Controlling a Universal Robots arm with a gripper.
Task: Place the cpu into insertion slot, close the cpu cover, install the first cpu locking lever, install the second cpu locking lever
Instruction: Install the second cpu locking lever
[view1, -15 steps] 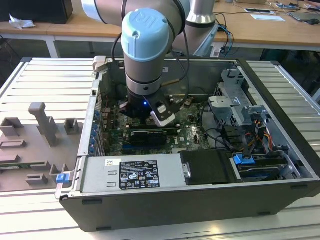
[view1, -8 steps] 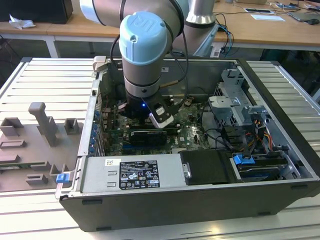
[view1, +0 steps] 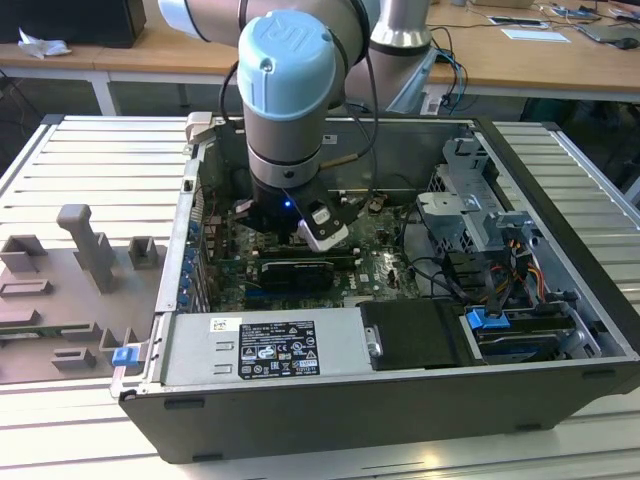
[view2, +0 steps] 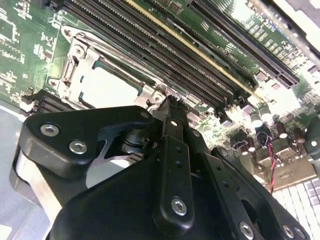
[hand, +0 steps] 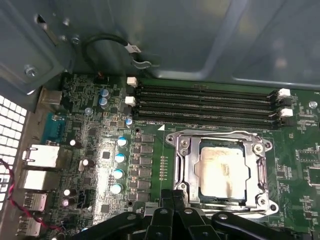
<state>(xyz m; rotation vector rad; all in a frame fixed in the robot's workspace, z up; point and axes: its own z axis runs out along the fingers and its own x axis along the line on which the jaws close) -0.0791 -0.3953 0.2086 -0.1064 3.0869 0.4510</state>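
The cpu (hand: 223, 171) has a dull silver-beige top with pale smears; the cpu cover (hand: 186, 167) is shiny silver. The motherboard (hand: 90, 150) is green with light-blue capacitors (hand: 120, 165). The gripper (view2: 167, 107) is black, and the arm's joint cap (view1: 285, 50) light blue.

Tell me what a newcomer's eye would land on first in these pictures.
The big grey-and-blue robot arm reaching down into the open computer case in the exterior view. In the first wrist view, the cpu lies in the insertion slot with the cpu cover down around it, the gripper right at the slot's edge.
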